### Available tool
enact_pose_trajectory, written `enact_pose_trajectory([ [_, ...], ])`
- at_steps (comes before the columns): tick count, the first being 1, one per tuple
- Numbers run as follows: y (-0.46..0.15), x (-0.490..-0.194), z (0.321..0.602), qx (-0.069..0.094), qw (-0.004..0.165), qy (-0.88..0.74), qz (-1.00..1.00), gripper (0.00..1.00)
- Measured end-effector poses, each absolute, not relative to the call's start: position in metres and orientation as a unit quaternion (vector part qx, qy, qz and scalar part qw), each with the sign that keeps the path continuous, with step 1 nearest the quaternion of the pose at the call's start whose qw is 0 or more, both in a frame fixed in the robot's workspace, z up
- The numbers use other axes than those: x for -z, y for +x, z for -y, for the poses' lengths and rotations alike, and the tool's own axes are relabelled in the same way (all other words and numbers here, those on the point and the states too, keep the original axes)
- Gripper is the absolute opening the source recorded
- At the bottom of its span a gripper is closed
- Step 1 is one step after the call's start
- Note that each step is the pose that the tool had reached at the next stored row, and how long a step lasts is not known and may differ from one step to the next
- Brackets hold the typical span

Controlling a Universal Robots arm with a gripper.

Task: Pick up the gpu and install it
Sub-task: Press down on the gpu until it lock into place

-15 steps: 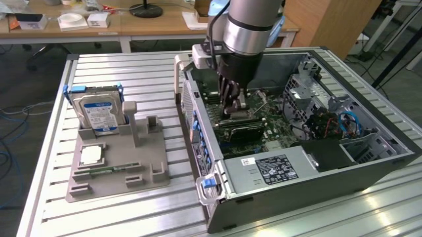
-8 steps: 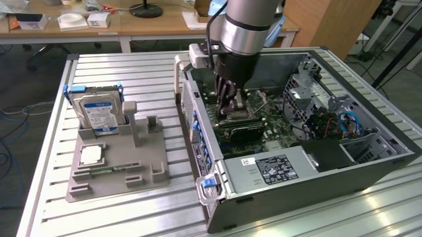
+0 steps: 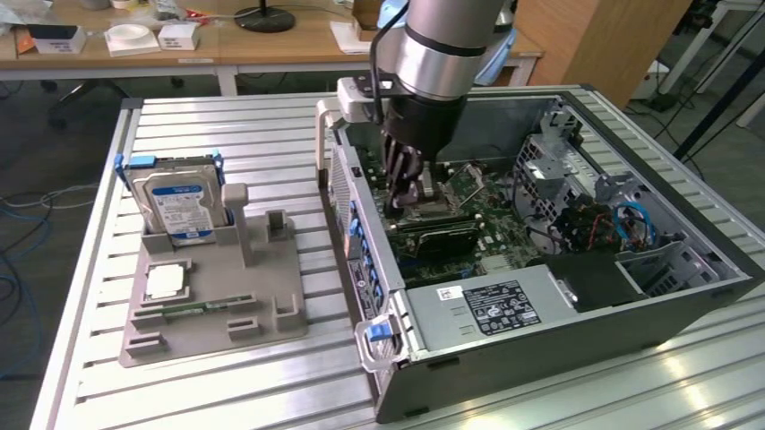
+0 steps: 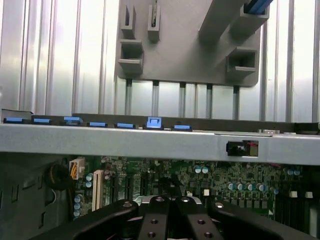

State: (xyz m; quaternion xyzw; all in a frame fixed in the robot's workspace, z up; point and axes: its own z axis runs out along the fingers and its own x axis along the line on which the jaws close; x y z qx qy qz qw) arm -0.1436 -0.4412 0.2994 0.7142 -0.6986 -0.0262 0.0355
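Gripper: black fingers pressed together, seen closest in the wrist view, directly above the motherboard. In the exterior view the gripper reaches down inside the open computer case, tip at the gpu, a dark flat card lying on the green board near the case's middle; whether the fingers pinch the card cannot be told. Case: lying on its side on a slatted metal table, side wall carrying a row of blue clips. Power supply: grey box with a label, at the case's near end. Grey parts holder: on the table to the exterior view's left of the case, well apart from the gripper. Hard drive: silver, blue label, upright in the holder's far end.
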Motion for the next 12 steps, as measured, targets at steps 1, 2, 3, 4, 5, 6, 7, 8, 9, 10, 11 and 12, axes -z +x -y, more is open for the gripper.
enact_pose_trajectory([
  [1,-0.145,-0.299,0.441,0.026,0.036,0.714,0.699,0.11],
  [2,-0.147,-0.299,0.441,0.026,0.036,0.714,0.699,0.11],
  [3,-0.148,-0.299,0.441,0.026,0.036,0.714,0.699,0.11],
  [4,-0.15,-0.299,0.441,0.026,0.036,0.714,0.699,0.11],
  [5,-0.151,-0.299,0.441,0.026,0.036,0.714,0.699,0.11],
  [6,-0.153,-0.299,0.441,0.026,0.036,0.714,0.699,0.11],
  [7,-0.153,-0.299,0.441,0.026,0.035,0.714,0.699,0.11],
  [8,-0.154,-0.299,0.441,0.026,0.036,0.714,0.699,0.11],
  [9,-0.154,-0.299,0.441,0.026,0.036,0.714,0.699,0.11],
  [10,-0.156,-0.299,0.441,0.026,0.036,0.714,0.699,0.11],
  [11,-0.157,-0.299,0.441,0.026,0.036,0.714,0.698,0.11],
  [12,-0.157,-0.299,0.441,0.026,0.036,0.714,0.698,0.11],
])
